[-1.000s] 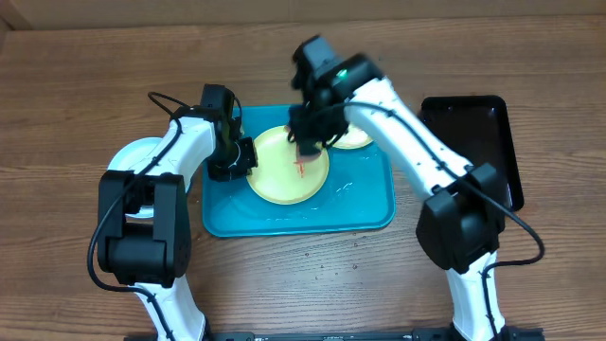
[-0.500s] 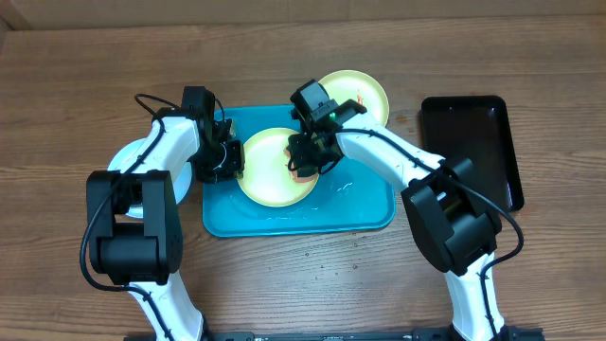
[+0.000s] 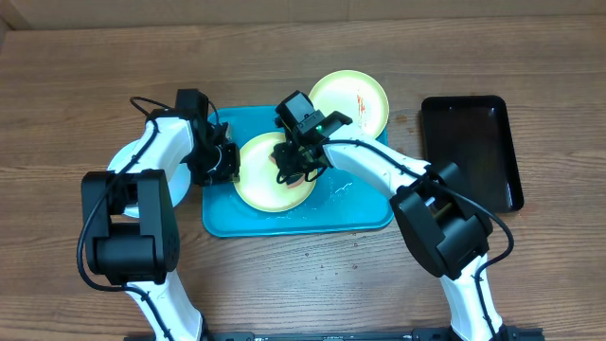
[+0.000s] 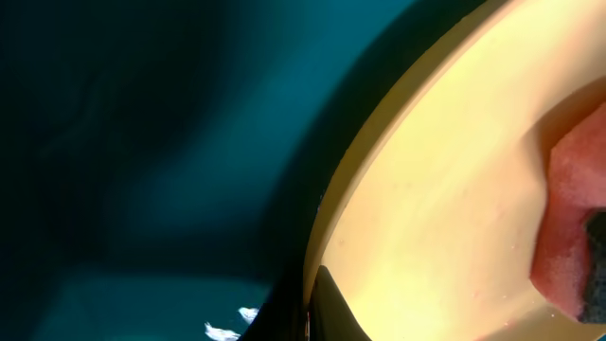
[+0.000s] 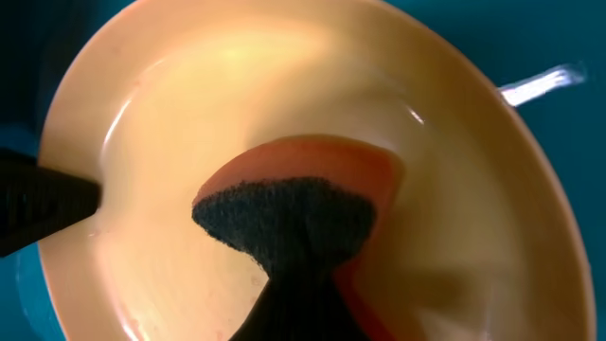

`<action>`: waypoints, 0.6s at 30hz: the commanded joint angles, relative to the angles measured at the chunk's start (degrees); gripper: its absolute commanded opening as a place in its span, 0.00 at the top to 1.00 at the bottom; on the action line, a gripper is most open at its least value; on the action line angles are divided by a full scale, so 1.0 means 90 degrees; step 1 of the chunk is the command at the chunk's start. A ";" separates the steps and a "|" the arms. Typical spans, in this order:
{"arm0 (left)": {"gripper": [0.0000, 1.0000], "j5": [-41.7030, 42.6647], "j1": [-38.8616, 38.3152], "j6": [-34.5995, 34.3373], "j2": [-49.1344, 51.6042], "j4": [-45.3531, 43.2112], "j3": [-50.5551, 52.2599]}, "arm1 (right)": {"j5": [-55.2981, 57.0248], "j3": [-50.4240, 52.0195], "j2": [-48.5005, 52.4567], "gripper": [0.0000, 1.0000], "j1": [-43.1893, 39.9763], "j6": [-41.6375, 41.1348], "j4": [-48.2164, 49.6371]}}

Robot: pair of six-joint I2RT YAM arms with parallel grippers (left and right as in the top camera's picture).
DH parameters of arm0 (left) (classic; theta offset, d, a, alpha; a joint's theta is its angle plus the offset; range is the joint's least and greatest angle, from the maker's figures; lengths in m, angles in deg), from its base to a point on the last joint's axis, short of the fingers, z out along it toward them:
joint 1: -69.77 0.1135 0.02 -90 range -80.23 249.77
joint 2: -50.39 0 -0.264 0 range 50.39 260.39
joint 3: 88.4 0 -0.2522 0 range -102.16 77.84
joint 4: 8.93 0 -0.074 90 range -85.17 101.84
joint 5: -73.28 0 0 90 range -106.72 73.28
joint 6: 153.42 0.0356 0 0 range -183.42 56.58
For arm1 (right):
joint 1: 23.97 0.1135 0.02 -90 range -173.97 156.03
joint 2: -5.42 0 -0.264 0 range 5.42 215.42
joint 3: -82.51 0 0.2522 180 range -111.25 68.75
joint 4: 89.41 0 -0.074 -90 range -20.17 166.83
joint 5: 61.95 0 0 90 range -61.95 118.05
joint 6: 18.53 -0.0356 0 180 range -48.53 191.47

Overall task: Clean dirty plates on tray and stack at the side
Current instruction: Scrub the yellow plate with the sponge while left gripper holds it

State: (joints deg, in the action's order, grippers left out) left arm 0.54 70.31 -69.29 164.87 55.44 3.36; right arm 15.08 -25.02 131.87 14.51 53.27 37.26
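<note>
A lime-green plate (image 3: 270, 185) lies on the turquoise tray (image 3: 360, 204). My left gripper (image 3: 227, 163) is shut on this plate's left rim; in the left wrist view the rim (image 4: 379, 170) is pinched between the dark fingers of the left gripper (image 4: 308, 317). My right gripper (image 3: 292, 166) is shut on an orange sponge with a black scouring face (image 5: 289, 213), pressed onto the plate's centre (image 5: 218, 85). A second green plate (image 3: 348, 102) with red smears lies over the tray's back right corner. A pale plate (image 3: 118, 163) shows under the left arm.
A black rectangular tray (image 3: 471, 147) sits on the wooden table at the right. Wet streaks glint on the turquoise tray floor (image 3: 341, 187). The left gripper's finger (image 5: 38, 204) shows at the plate's edge in the right wrist view.
Both grippers and the held plate have shifted left on the tray. The right gripper and sponge came back toward me over the plate, uncovering the smeared plate behind.
</note>
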 commanded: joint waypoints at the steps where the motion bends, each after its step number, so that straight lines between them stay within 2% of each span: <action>1: 0.96 -0.0287 0.0068 0.0260 0.0287 0.0007 0.0185 | -0.0321 -0.0005 0.0143 0.96 0.0092 -0.0051 0.0063; 5: 0.96 -0.0284 0.0063 0.0255 0.0287 0.0010 0.0185 | -0.0780 -0.0005 0.0143 0.96 0.0097 -0.0617 0.0104; 11: 0.96 -0.0243 0.0063 0.0253 0.0287 0.0007 0.0185 | -0.0964 -0.0005 0.0143 0.96 0.0177 -0.0648 0.0090; 18: 0.96 -0.0245 0.0063 0.0253 0.0287 0.0002 0.0185 | 0.0979 -0.0005 0.0143 0.96 0.0182 -0.0430 -0.0163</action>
State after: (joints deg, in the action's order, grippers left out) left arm 0.69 70.31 -68.74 164.89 55.40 3.41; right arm 13.83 -25.05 132.46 16.02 48.66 36.74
